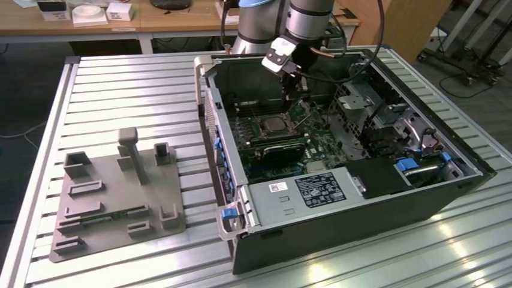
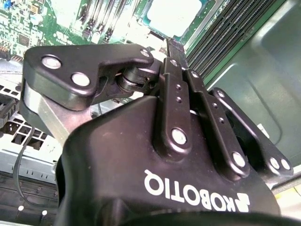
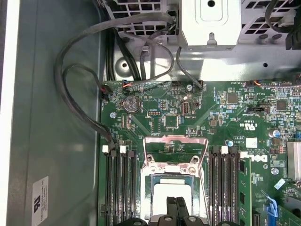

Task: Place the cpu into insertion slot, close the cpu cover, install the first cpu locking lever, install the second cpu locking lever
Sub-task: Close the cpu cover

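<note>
The cpu (image 3: 162, 193) lies flat in the insertion slot (image 3: 144, 188), its silvery top showing; in the second wrist view the cpu (image 2: 176, 16) shows as a bright square. The cpu cover (image 3: 175, 140) is a silver frame swung open, away from the slot, with green board visible through its window. My gripper (image 3: 177, 200) hovers over the cpu's near edge, fingers shut together with nothing seen between them. The second wrist view shows the gripper (image 2: 170, 41) tip just short of the chip. In the exterior view, the gripper (image 1: 300, 96) reaches into the open case above the socket (image 1: 273, 126).
Long black memory slots (image 3: 120, 188) flank the socket on both sides. Dark cables (image 3: 75, 94) loop along the case wall beside a metal cage (image 3: 211, 23). A grey fixture plate (image 1: 112, 192) sits on the slatted table at the exterior view's left.
</note>
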`<act>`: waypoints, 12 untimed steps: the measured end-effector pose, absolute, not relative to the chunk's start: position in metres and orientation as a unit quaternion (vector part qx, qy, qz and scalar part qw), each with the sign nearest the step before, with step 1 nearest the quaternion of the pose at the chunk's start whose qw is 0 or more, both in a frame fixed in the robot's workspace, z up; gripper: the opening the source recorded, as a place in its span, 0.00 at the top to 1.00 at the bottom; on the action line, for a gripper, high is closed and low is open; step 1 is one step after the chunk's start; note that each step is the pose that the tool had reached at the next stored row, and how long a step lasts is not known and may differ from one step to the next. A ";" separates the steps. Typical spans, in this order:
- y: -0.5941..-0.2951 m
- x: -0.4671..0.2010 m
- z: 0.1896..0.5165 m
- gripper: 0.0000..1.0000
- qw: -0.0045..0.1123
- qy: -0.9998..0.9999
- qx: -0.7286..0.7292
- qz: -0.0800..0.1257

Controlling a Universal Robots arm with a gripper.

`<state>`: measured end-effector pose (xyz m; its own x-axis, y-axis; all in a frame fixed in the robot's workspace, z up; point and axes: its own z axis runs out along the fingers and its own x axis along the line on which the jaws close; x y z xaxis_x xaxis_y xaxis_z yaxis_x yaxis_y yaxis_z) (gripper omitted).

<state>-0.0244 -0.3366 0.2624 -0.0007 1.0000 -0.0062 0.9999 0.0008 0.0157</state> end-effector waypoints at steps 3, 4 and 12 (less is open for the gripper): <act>-0.337 -0.024 0.267 0.90 0.008 0.707 0.707 0.003; -0.337 -0.024 0.269 0.90 0.008 0.707 0.707 0.003; -0.337 -0.019 0.273 0.90 0.008 0.707 0.707 0.004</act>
<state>-0.0193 -0.3367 0.2733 -0.0008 1.0000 -0.0059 0.9999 0.0009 0.0158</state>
